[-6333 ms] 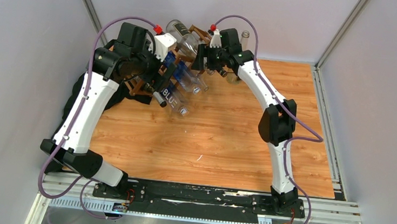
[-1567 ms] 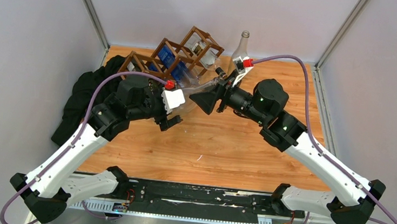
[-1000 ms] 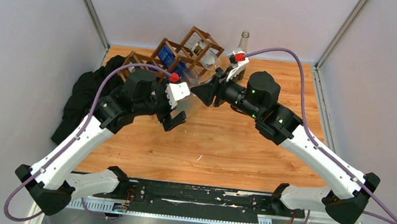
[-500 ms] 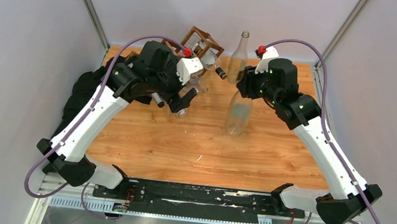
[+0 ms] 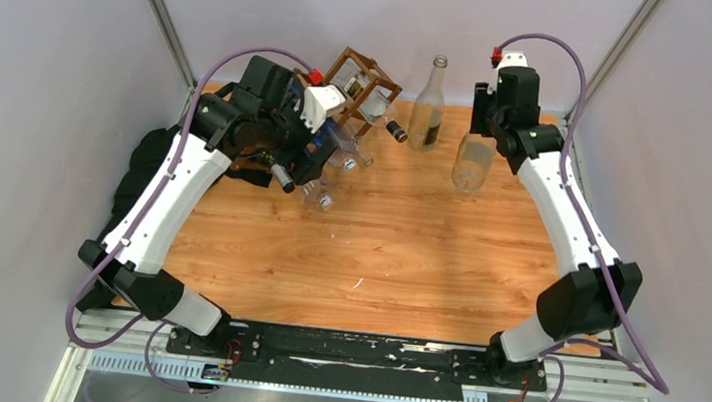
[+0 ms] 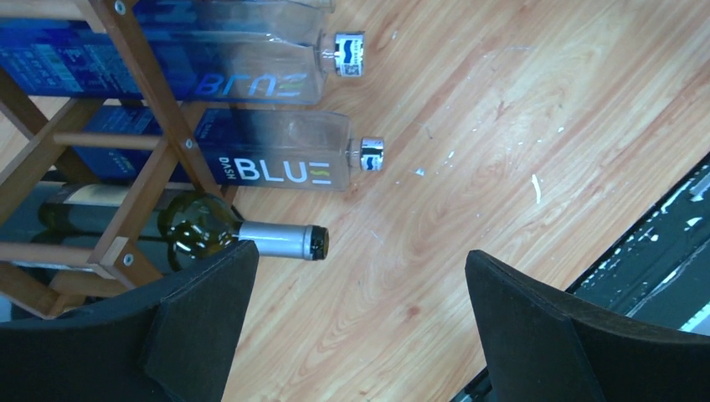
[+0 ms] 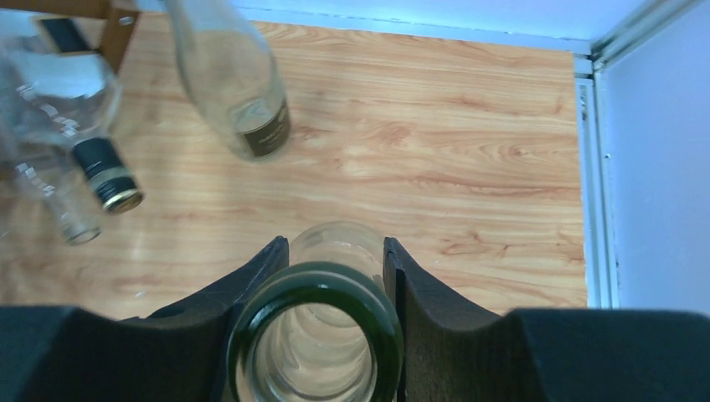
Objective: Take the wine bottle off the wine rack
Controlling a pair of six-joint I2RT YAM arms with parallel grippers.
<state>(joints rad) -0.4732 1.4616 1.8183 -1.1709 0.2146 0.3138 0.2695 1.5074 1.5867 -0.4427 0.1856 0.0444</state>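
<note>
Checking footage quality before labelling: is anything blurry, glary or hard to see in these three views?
Top external: even light, soft shadows, but the clear bottle the right gripper holds is faint against the wood. Right wrist: that bottle's mouth is out of focus, close to the lens. Left wrist: BLUE bottle label sharp; dark fingers lack detail.

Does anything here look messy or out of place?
A black cloth lies bunched at the left edge of the wooden table, beside the wine rack, which stands at an angle to the table's edges. Small white flecks mark its top. Nothing looks spilled or broken.
</note>
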